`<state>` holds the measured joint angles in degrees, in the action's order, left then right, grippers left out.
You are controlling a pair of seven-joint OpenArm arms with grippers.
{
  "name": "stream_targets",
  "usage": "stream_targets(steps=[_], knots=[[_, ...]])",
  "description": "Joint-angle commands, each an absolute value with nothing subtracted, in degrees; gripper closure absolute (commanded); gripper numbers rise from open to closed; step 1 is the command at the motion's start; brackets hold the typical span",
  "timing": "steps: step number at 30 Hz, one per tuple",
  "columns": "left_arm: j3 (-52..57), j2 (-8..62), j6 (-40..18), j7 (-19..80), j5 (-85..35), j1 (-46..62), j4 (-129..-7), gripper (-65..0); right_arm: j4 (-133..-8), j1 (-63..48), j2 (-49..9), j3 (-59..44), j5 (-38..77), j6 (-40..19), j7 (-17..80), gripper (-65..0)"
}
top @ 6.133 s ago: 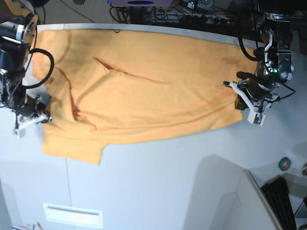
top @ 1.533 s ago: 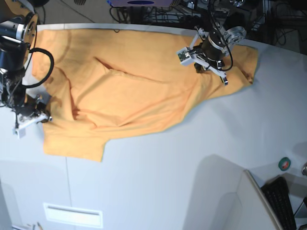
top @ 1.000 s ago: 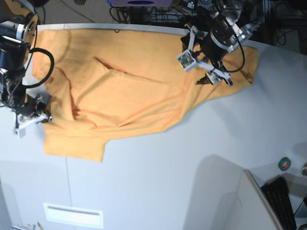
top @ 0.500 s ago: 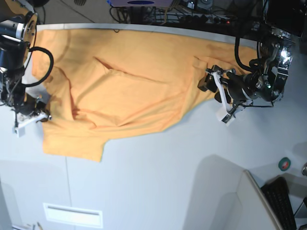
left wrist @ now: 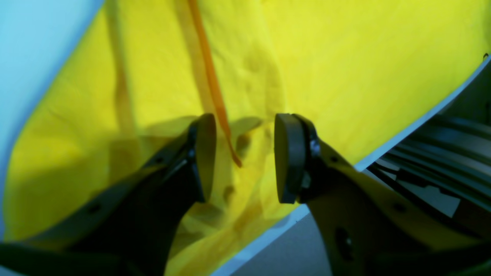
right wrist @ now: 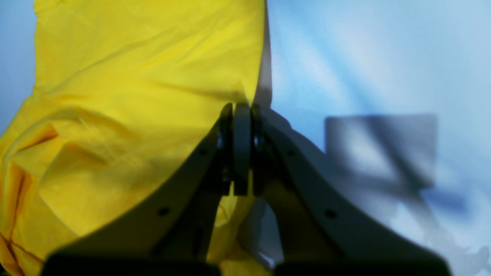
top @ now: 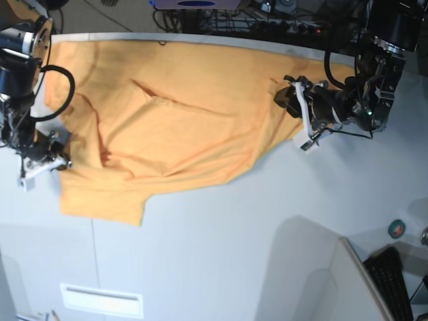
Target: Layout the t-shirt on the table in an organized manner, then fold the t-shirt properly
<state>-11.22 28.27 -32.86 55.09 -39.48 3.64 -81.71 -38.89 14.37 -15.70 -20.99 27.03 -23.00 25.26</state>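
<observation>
The t-shirt is spread across the far half of the white bench, plain side up, with creases running through its middle and one sleeve lying toward the near left. Its right-hand end is bunched and drawn in from the bench's curved edge.

The left gripper is held low over that bunched end. Its jaws are parted to a moderate gap, and an orange hem fold of the cloth is seen rising between them; nothing is clamped, and both pads are seen clear of the fabric. In the base view this gripper is placed at the shirt's right border, beside the bench edge.

The right gripper is set at the shirt's left border, where cloth meets bare bench. Its jaws are pressed fully together, and the shirt's edge appears to be pinched between them. In the base view it is seen resting by the left sleeve.
</observation>
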Motion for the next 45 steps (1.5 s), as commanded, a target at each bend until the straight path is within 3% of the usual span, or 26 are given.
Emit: stream_targets(steps=[1, 40, 42, 45], knots=[[-10.86, 28.09, -33.19, 54.46, -40.31, 2.95, -82.51, -23.5, -39.52, 15.25, -16.57, -21.14, 26.95, -22.99, 25.19, 0.0], [-11.03, 26.77, -33.19, 54.55, -40.40, 6.73, -82.59, -22.4, -39.52, 15.25, -16.75, -21.14, 26.95, -22.99, 25.10, 0.0], [-11.03, 26.68, -33.19, 54.55, -40.40, 6.64, -82.59, -17.1, -39.52, 15.25, -16.75, -21.14, 26.95, -22.99, 25.10, 0.0], [-10.59, 26.68, -33.19, 54.55, -40.40, 6.55, -82.51, -0.5, -39.52, 15.25, -16.75, -21.14, 26.95, -22.99, 25.10, 0.0]])
